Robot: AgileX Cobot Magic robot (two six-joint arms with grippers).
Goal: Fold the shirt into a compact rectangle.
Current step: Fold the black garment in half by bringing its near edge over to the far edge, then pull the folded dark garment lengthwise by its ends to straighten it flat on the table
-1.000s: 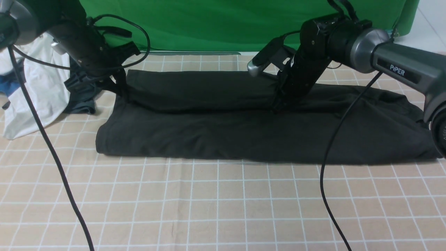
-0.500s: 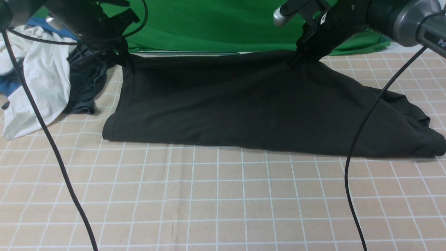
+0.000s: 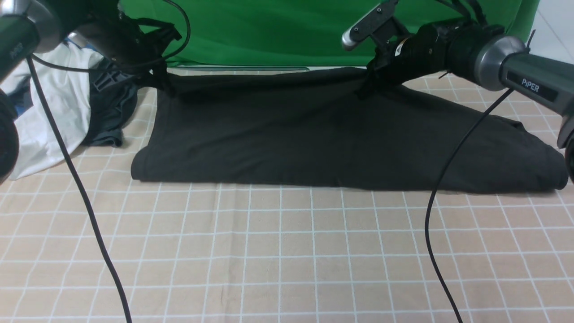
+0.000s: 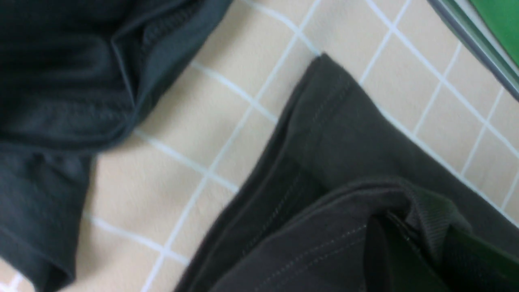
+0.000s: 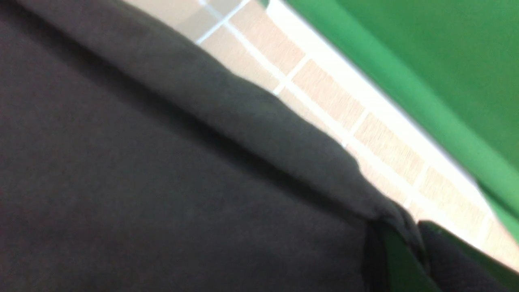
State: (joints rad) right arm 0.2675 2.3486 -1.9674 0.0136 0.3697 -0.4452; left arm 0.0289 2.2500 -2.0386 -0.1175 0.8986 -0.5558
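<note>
The left gripper point(image 3: 158, 84) and right gripper point(image 3: 364, 88), nearly closed, pinch the large black cotton shirt point(image 3: 314, 134); seemingly thin bites could slip, dropping the span between them.

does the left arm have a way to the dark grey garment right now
Likely yes: the grey garment lies right beside the left hand, nothing between, but that hand is shut on the black shirt, so it must let go first.

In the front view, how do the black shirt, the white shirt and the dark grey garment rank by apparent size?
1. black shirt
2. white shirt, partly hidden
3. dark grey garment, partly hidden
</note>
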